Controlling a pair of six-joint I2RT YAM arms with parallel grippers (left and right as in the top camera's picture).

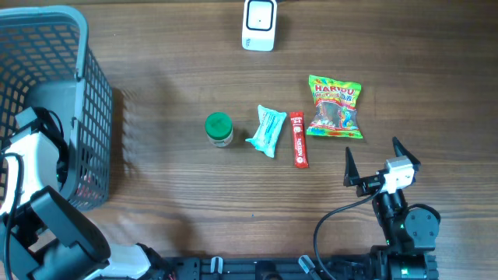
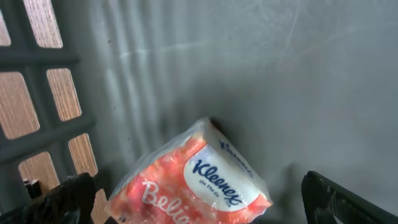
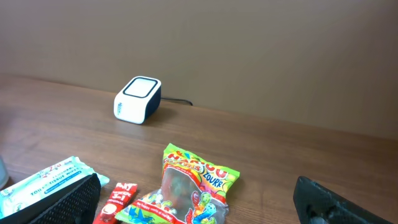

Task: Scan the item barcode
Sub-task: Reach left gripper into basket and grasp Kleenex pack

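Both grippers spread wide; four items lie mid-table

A dark grey mesh basket (image 1: 93, 101) stands at the left end of the wooden table (image 1: 171, 187). The left arm reaches down into it, so from overhead the arm hides part of the basket. In the left wrist view the left gripper (image 2: 205, 208) has its jaws far apart, a finger (image 2: 62, 199) showing at each lower corner. An orange-and-white Kleenex pack (image 2: 199, 177) lies tilted on the basket floor between them, against the wall. Whether either finger touches it cannot be told.

The loose items lie in a row mid-table. From left to right they are a green-capped bottle (image 1: 219, 128), a teal tissue pack (image 1: 267, 131), a red stick sachet (image 1: 299, 140) just beside it, and a Haribo bag (image 1: 335, 106). The white barcode scanner (image 1: 259, 25) stands at the far edge, well apart from the row.

The right arm sits at the near right edge. The right gripper (image 1: 372, 148) is spread wide and holds nothing. It is near the Haribo bag on its near side and points toward the far edge, and its wrist camera looks across the bag to the scanner
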